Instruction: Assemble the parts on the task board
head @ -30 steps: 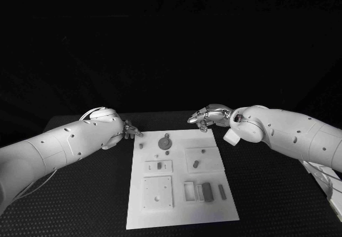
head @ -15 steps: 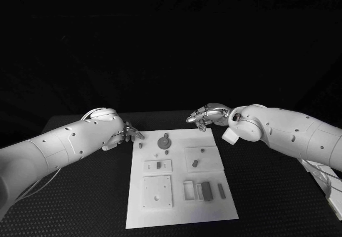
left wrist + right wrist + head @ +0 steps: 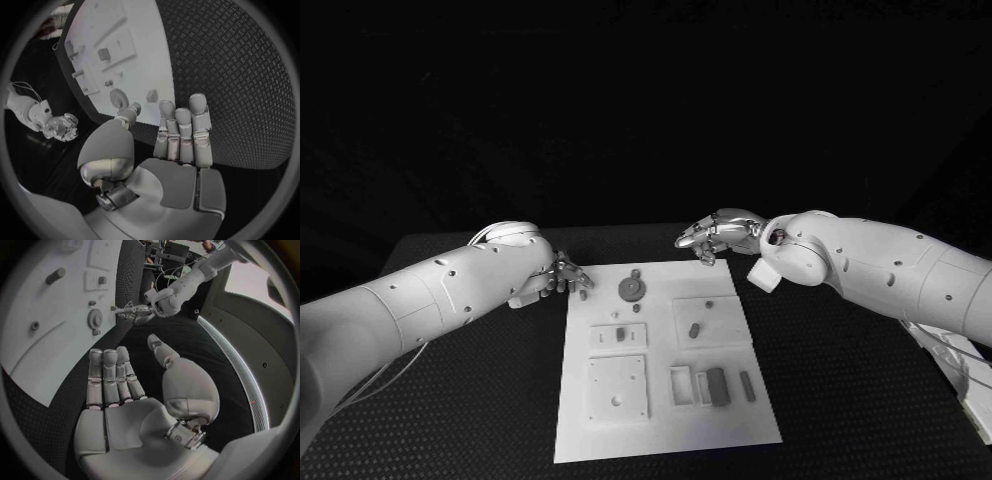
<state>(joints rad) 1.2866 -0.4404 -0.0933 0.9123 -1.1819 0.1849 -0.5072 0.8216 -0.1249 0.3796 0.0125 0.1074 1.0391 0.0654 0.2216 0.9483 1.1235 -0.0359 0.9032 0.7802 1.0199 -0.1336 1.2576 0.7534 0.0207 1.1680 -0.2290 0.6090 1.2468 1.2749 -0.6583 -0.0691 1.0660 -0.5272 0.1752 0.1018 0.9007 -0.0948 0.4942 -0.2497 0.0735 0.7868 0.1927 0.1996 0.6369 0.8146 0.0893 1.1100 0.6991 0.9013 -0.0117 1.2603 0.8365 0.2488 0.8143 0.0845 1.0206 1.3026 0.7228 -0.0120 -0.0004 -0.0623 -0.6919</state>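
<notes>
**White board waits, both hands empty at its far corners**

White plastic sets the scene: the task board (image 3: 661,360) lies flat in the middle of the black table (image 3: 862,400), long side running away from you. Your left hand (image 3: 561,275) hovers just off the board's far left corner, fingers straight and apart, holding nothing. Your right hand (image 3: 720,236) hangs near the far right corner, fingers loosely curved and apart, also empty. That stance reads as a ready pose, each hand beside the half of the board it can best reach.

Look at what the board carries. A round toothed disc (image 3: 632,289) sits near the far edge, with a small peg (image 3: 586,295) to its left, nearest your left hand. A short slanted piece (image 3: 694,331) lies on the raised tile (image 3: 708,322) on the right. Nearer you, a dark block (image 3: 718,386) rests in a shallow recess beside an open frame (image 3: 682,385), and a slim bar (image 3: 749,387) lies just to their right. The square plate (image 3: 619,388) at near left holds only several small holes.

Assembly looks barely begun; several parts lie loose.
</notes>
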